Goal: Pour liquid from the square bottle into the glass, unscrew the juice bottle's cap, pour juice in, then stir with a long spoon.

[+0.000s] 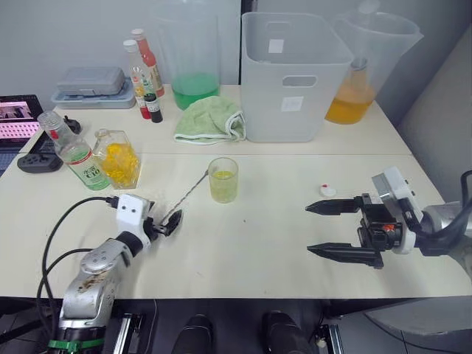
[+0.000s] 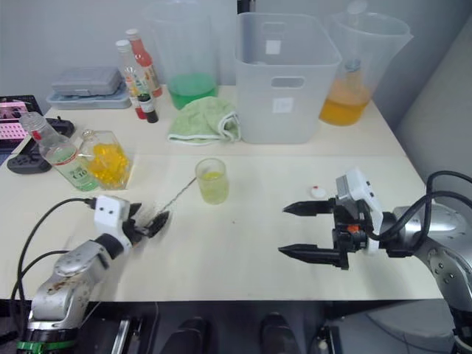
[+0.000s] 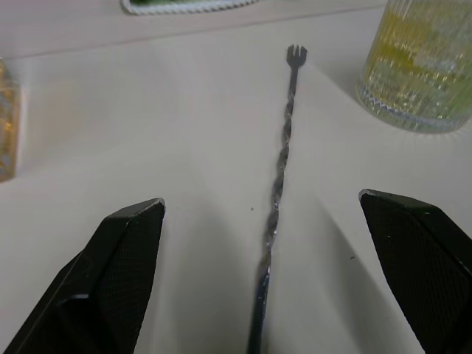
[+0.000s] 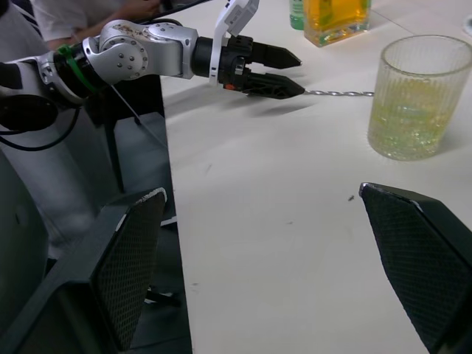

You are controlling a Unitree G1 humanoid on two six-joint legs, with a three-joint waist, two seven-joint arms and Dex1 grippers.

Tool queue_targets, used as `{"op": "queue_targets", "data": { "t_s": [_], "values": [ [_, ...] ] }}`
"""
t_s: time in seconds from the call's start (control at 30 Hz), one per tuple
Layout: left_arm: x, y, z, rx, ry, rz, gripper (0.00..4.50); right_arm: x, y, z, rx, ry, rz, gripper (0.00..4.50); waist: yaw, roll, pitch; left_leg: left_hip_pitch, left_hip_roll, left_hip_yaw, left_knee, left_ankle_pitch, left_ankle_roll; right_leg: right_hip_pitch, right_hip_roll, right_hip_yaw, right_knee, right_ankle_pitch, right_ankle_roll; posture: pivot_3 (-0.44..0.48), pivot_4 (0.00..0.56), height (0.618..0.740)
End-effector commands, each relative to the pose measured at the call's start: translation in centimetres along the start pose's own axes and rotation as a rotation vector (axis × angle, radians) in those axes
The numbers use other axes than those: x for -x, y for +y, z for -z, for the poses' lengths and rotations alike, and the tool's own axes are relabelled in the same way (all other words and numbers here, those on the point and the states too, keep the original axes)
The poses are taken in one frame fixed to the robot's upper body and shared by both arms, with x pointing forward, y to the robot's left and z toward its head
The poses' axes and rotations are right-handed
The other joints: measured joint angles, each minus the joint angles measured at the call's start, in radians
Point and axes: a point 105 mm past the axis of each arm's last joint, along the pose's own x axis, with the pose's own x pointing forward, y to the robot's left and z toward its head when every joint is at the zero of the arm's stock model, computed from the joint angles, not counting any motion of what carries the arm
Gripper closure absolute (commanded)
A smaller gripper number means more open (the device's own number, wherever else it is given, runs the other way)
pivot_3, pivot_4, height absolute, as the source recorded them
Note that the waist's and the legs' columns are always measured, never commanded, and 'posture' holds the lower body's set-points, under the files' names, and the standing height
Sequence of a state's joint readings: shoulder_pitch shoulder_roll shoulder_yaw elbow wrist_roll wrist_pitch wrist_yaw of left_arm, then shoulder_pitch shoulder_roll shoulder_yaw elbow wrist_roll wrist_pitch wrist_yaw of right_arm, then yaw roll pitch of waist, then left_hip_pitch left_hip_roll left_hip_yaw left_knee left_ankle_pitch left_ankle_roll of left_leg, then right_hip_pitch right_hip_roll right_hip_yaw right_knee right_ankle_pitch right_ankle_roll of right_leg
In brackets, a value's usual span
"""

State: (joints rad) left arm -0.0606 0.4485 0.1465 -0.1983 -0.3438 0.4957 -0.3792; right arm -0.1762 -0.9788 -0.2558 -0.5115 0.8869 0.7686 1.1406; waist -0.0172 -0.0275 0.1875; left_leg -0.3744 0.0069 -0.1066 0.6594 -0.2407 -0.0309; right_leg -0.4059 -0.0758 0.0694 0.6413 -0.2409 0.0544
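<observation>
From the left eye view, the glass (image 1: 223, 180) is standing near the middle of the table (image 1: 265, 251) with yellow-green liquid low in it, and the long spoon (image 1: 190, 193) is lying flat on the table, slanting from just beside the glass toward the left gripper (image 1: 170, 223), which is sitting low over the spoon's near end. The juice bottle (image 1: 72, 153) is standing at the table's left side next to the square bottle (image 1: 118, 158), and the juice bottle's cap (image 1: 328, 191) is lying on the table just beyond the right gripper (image 1: 330, 231), whose fingers are spreading wide with nothing between them. From the left wrist view, the left gripper's fingers are standing apart, one on each side of the twisted stem, not touching it, while the spoon's forked end is pointing toward the glass. From the right wrist view, the left gripper's tips are looking closer together over the stem, yet they are not visibly pinching it. Judging by the uncapped bottle and the liquid in the glass, both pours are looking done, so the stirring step is in hand. The next move is calling for closing squarely on the thin stem, lifting it clear, and lowering its bowl into the glass without knocking it.
</observation>
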Motion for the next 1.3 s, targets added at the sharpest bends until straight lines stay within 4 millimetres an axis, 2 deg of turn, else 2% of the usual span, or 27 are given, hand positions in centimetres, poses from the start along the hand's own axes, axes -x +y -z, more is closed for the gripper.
{"op": "queue_targets", "data": {
  "t_s": [0.03,0.3,0.37,0.4,0.43,0.5,0.67,0.77,0.87,1.07,1.23,1.3],
  "values": [
    [-0.4,0.2,1.0,-0.039,0.066,-0.002,1.04,0.6,0.2,-0.8,0.046,0.009,0.026,0.00,0.002,0.000,0.000,0.000,0.000,0.000,0.000,0.000,0.000,0.000,0.000,0.000,0.000,0.000,0.000,0.000,0.150,0.740],
    [-0.3,-0.1,1.2,-0.060,0.109,0.032,3.70,0.4,0.2,-1.3,0.056,0.000,0.036,0.00,0.003,0.001,0.000,0.001,0.000,0.000,0.000,0.000,0.000,0.001,-0.001,0.000,0.000,-0.001,0.001,0.000,0.150,0.740],
    [-0.1,0.7,1.0,-0.056,0.104,-0.012,4.36,0.2,0.1,-1.4,0.058,-0.005,0.032,0.00,0.003,0.001,0.000,0.001,-0.001,0.000,0.000,0.000,0.000,0.002,-0.001,0.000,0.000,-0.001,0.001,0.000,0.150,0.740],
    [0.4,1.3,0.7,-0.052,0.097,-0.032,4.44,0.0,0.1,-1.4,0.059,-0.006,0.023,0.00,0.003,0.001,0.000,0.001,-0.001,0.000,0.000,0.000,0.000,0.002,-0.001,0.000,0.000,-0.001,0.001,0.000,0.150,0.740],
    [0.7,1.6,0.5,-0.051,0.091,-0.043,4.44,-0.1,0.0,-1.5,0.060,-0.007,0.016,0.00,0.003,0.001,0.000,0.001,-0.001,0.000,0.000,0.000,0.000,0.002,-0.001,0.000,0.000,-0.001,0.001,0.000,0.150,0.740],
    [1.3,1.1,0.0,-0.069,0.066,-0.003,4.44,-0.3,-0.1,-1.6,0.058,-0.012,0.004,0.00,-0.001,0.001,0.000,0.001,-0.001,0.000,0.000,0.000,0.000,0.001,-0.001,0.000,-0.001,-0.001,0.001,0.000,0.150,0.740],
    [4.9,1.7,-0.2,-0.090,0.028,-0.044,4.44,-0.9,-0.3,-1.8,0.048,-0.021,-0.040,0.00,-0.016,0.000,0.000,0.001,0.000,0.000,-0.001,0.000,0.000,0.000,-0.001,0.000,-0.001,-0.001,0.001,0.000,0.150,0.740],
    [7.0,2.3,0.2,-0.064,0.008,-0.072,4.44,-1.2,-0.6,-1.8,0.047,-0.017,-0.059,0.00,-0.013,0.000,0.000,0.001,0.000,0.000,-0.001,-0.001,0.000,0.000,-0.001,0.000,-0.001,-0.001,0.001,0.000,0.150,0.740],
    [8.7,2.9,1.8,-0.017,0.039,-0.095,4.44,-1.6,-0.9,-1.8,0.049,-0.018,-0.080,0.00,-0.012,0.000,0.000,0.001,0.000,0.000,-0.001,-0.001,0.000,0.000,-0.001,0.000,-0.002,-0.002,0.002,0.000,0.150,0.740],
    [9.5,2.9,3.3,-0.002,0.084,-0.108,4.44,-1.8,-1.0,-1.9,0.054,-0.019,-0.097,0.00,0.001,0.001,0.000,0.000,0.000,0.000,-0.001,-0.001,0.000,0.001,-0.001,0.000,-0.003,-0.004,0.005,0.000,0.150,0.740],
    [10.0,3.1,4.1,-0.001,0.113,-0.047,4.44,-1.8,-0.9,-1.7,0.054,-0.021,-0.095,0.00,-0.001,0.001,0.000,0.001,0.000,0.000,-0.001,-0.001,0.000,0.000,-0.001,0.000,-0.003,-0.004,0.005,0.000,0.150,0.740],
    [10.0,3.6,3.9,-0.002,0.104,-0.054,3.81,-1.7,-0.9,-1.6,0.054,-0.020,-0.091,0.00,-0.001,0.001,0.000,0.001,0.001,0.000,-0.001,-0.001,0.000,0.000,0.000,0.000,-0.003,-0.004,0.005,0.000,0.150,0.740]
  ]
}}
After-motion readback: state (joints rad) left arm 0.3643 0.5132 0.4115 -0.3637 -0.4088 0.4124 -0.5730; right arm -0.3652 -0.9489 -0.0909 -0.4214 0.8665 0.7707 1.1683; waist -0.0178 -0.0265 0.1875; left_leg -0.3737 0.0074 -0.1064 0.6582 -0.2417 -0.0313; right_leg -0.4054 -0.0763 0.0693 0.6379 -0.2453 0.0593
